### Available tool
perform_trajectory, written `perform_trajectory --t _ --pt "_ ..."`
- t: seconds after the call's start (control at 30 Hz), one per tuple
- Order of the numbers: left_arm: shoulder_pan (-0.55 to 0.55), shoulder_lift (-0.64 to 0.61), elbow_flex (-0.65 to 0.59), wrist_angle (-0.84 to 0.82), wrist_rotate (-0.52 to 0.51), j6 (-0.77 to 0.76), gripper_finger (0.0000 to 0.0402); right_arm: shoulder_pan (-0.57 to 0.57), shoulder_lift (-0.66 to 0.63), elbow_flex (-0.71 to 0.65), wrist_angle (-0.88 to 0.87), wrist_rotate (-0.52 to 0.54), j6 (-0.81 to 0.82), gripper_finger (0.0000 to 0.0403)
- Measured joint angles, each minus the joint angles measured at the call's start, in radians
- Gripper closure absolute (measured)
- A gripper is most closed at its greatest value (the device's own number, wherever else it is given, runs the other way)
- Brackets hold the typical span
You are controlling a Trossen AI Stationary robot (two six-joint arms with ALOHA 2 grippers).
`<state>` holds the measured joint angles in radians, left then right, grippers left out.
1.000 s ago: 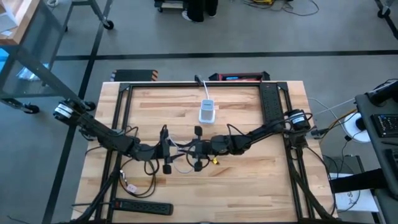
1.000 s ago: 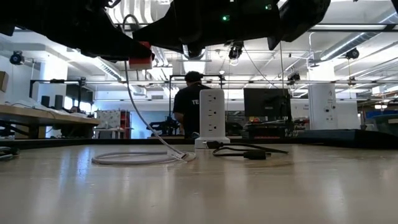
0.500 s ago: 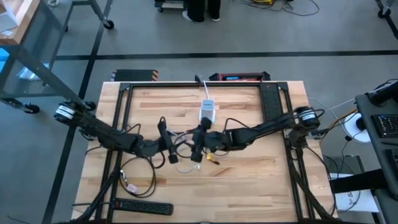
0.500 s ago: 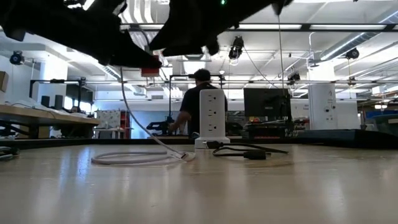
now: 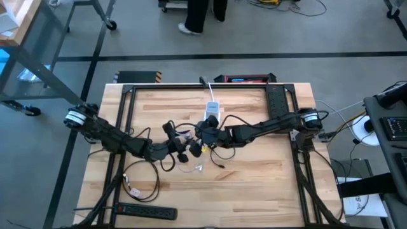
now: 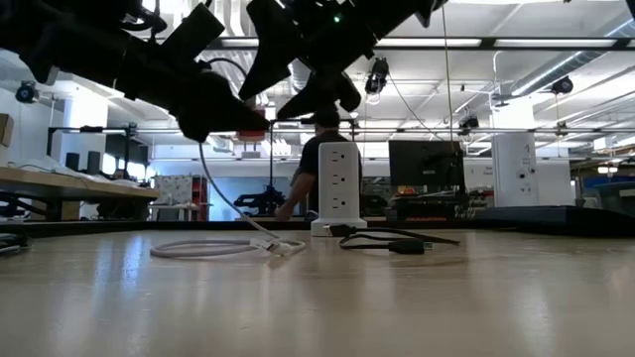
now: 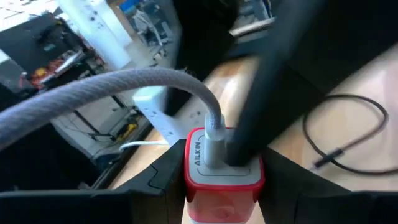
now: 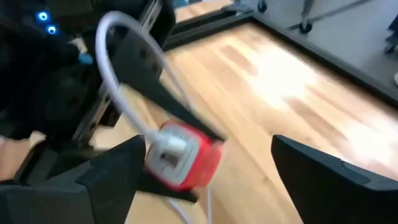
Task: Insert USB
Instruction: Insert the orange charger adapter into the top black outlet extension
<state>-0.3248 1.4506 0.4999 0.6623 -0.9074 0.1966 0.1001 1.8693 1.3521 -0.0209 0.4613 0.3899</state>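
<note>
Between the left gripper's (image 7: 217,186) two dark fingers sits a small red-and-white plastic USB charger block (image 7: 221,171), clamped by its sides with the port face turned outward, probably so the plug end stays reachable. A grey braided cable (image 7: 112,93) is already seated in that face and arcs away; its slack lies coiled on the light wooden tabletop (image 5: 254,165). The right gripper (image 8: 205,168) hangs just beside the block, fingers spread wide and empty, with the block showing between them in the right wrist view; judging by that, the USB plug looks inserted and let go. Both grippers meet above the table's middle, off the surface in the low view. Near them stands a white upright power-strip tower (image 6: 337,188) with a thin black cable (image 6: 392,241) lying at its foot, likely where the charger goes. A person (image 6: 313,174) stands in the room behind.
</note>
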Motion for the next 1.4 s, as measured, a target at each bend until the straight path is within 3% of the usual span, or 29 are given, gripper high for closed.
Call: perform_trajectory --t 0.9,1.4 --pt "0.009 0.029 0.026 0.014 0.027 0.027 0.0265 -0.063 0.039 0.005 -0.033 -0.038 0.114 0.0055" --pt "0.009 0.029 0.026 -0.005 0.004 0.023 0.0267 -0.071 0.022 0.004 -0.053 -0.040 0.117 0.0115"
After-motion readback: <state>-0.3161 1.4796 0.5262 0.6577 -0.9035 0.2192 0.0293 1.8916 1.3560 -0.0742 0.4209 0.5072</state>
